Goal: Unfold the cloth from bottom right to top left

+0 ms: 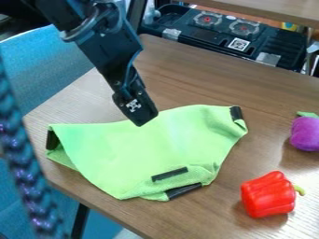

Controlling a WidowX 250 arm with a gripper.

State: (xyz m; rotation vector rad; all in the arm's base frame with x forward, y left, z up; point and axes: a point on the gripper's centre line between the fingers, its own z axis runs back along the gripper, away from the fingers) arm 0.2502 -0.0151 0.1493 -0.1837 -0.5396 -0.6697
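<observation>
One green cloth (140,151), long axis left-right, narrowing toward bottom.

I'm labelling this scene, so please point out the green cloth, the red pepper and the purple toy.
Green cloth (146,149): camera view, middle of its upper surface.
Red pepper (268,196): camera view, middle of its red body.
Purple toy (306,134): camera view, its purple body, below the green top.

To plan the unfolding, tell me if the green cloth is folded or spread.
Folded: the green cloth lies doubled, two black strips close together at its near edge.
</observation>
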